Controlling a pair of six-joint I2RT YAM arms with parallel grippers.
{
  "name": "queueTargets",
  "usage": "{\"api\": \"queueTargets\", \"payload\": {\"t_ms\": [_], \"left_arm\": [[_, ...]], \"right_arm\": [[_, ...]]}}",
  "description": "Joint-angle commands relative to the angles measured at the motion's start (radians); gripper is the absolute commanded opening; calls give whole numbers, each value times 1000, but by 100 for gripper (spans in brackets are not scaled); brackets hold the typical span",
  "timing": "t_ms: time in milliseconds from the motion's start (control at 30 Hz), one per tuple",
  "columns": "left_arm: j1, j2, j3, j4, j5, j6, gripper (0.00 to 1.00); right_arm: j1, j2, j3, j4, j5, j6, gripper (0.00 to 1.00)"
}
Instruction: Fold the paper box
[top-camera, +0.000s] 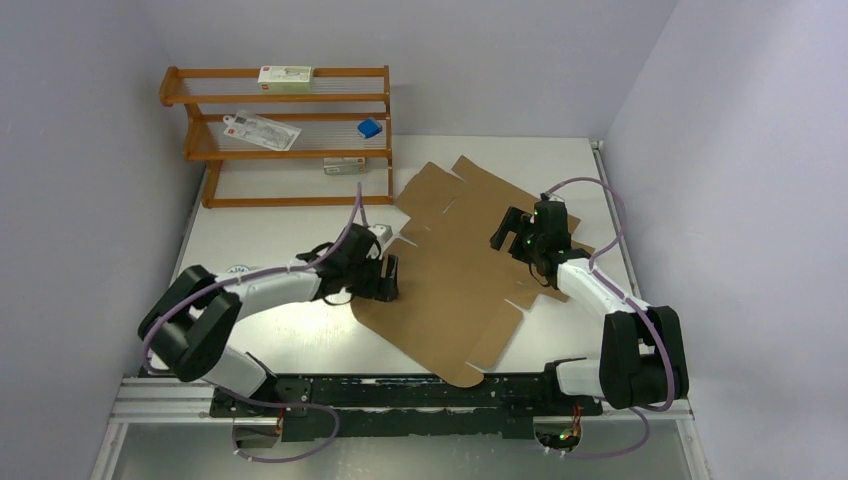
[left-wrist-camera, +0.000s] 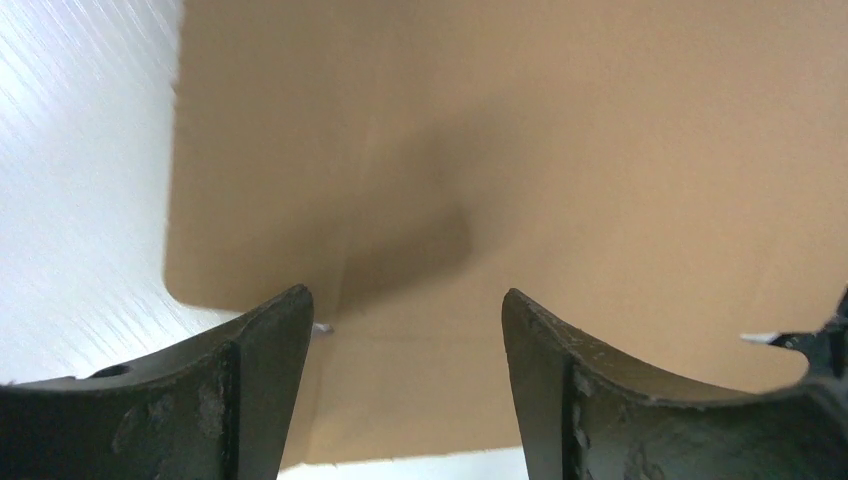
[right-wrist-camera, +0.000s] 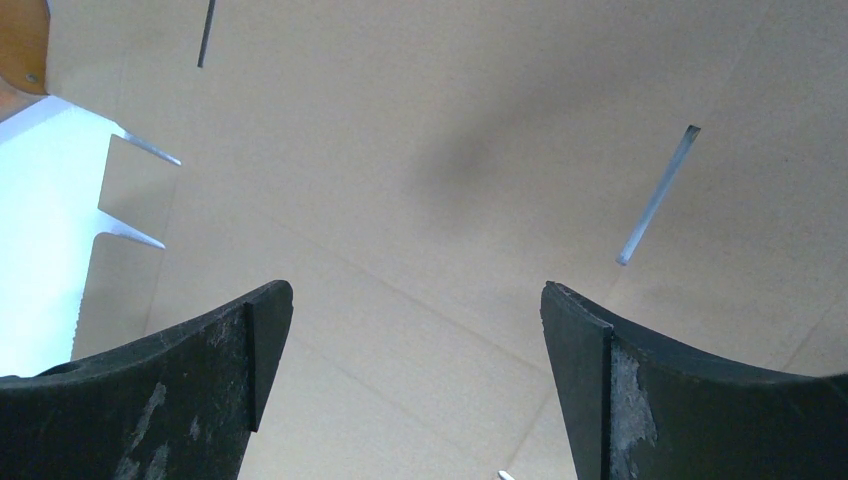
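The paper box (top-camera: 455, 270) is a flat, unfolded brown cardboard sheet with flaps and slits, lying diagonally on the white table. My left gripper (top-camera: 388, 278) is open at the sheet's left edge, over a side flap (left-wrist-camera: 300, 180). Its fingers (left-wrist-camera: 260, 370) are spread with only cardboard between them. My right gripper (top-camera: 508, 232) is open above the sheet's right part, holding nothing. In the right wrist view the brown sheet (right-wrist-camera: 420, 200) fills the frame, with a slit (right-wrist-camera: 655, 195) to the right. Its fingers (right-wrist-camera: 230, 360) are wide apart.
A wooden shelf rack (top-camera: 285, 135) stands at the back left of the table, holding a white carton (top-camera: 285, 74), a packet (top-camera: 262, 130) and a small blue item (top-camera: 369, 127). Walls close in left, right and behind.
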Motion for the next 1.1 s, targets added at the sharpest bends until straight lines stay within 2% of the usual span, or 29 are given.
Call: {"api": "queueTargets", "payload": {"t_ms": [0, 100, 233, 467, 667, 933, 1067], "left_arm": [[-34, -104, -75, -21, 54, -100, 74], [-38, -161, -101, -29, 52, -106, 75], [-27, -189, -6, -133, -85, -27, 80], [106, -66, 162, -148, -114, 89, 83], [132, 77, 243, -72, -18, 107, 81], [157, 191, 290, -51, 14, 118, 80], [156, 214, 287, -40, 135, 114, 77]], "right_arm": [[7, -11, 15, 19, -6, -14, 100], [7, -3, 36, 3, 0, -7, 100], [7, -6, 54, -60, 79, -2, 100], [4, -44, 56, -187, 279, 44, 100], [2, -49, 38, -198, 308, 68, 100], [-3, 23, 23, -188, 356, 96, 100], [-3, 65, 22, -138, 319, 95, 100]]}}
